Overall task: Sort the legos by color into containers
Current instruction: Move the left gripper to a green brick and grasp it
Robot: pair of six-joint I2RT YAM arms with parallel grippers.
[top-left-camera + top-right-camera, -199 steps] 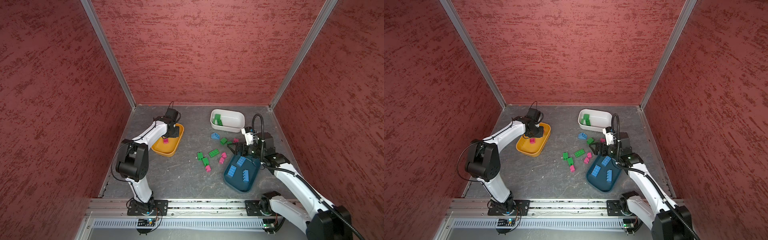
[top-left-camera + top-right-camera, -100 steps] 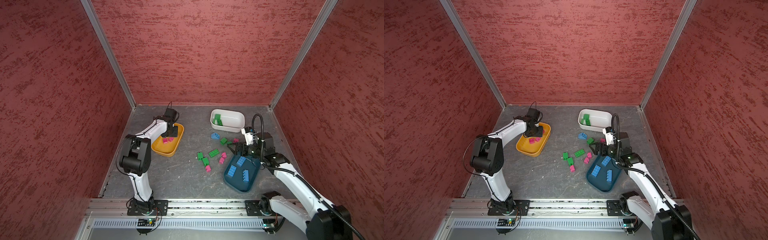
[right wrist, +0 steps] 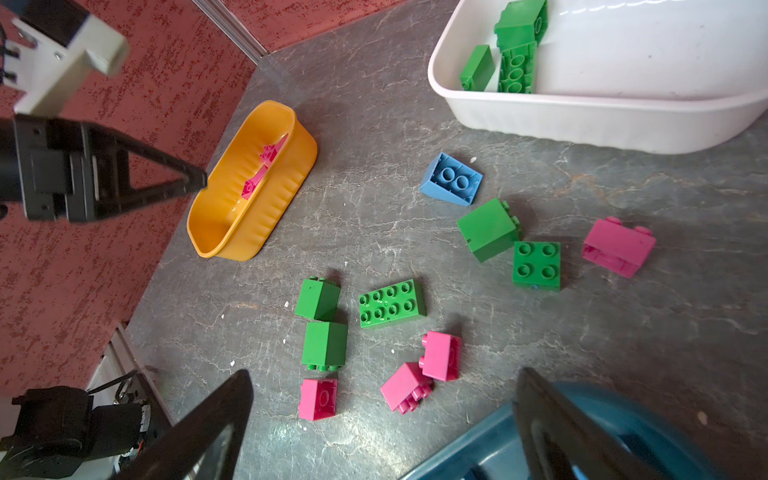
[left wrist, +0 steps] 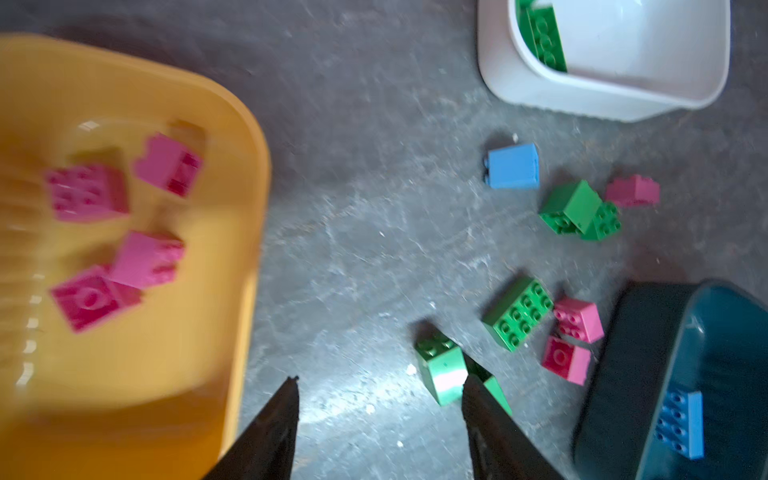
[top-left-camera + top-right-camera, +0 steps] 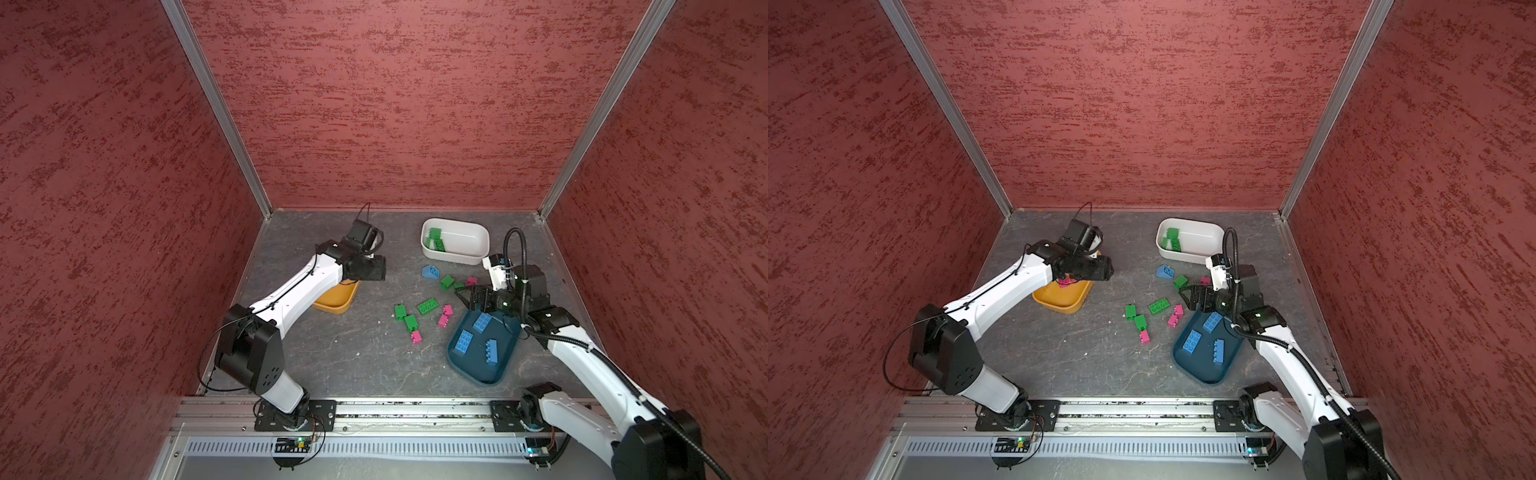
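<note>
The left gripper (image 4: 380,378) hangs open and empty near the yellow bin (image 4: 145,365), which holds pink bricks (image 4: 85,191). The right gripper (image 3: 384,374), wide open and empty, hovers over loose bricks (image 3: 392,303) lying between the white bin (image 3: 582,120) and the teal bin (image 3: 465,444).

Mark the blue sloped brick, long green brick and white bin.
blue sloped brick (image 3: 451,179): right wrist view, centre
long green brick (image 3: 392,303): right wrist view, studs
white bin (image 3: 582,120): right wrist view, outer wall

The shallow yellow-orange plastic bin (image 5: 336,305) sat left of centre on the table (image 5: 353,357), pink plastic bricks (image 4: 85,192) in it. The deeper white plastic bin (image 5: 453,255), holding green bricks (image 5: 434,241), stood toward the rear right corner. The dark teal plastic bin (image 5: 473,368), holding blue bricks (image 5: 463,341), lay before it. Loose bricks (image 5: 428,306) lay between all three.
</note>
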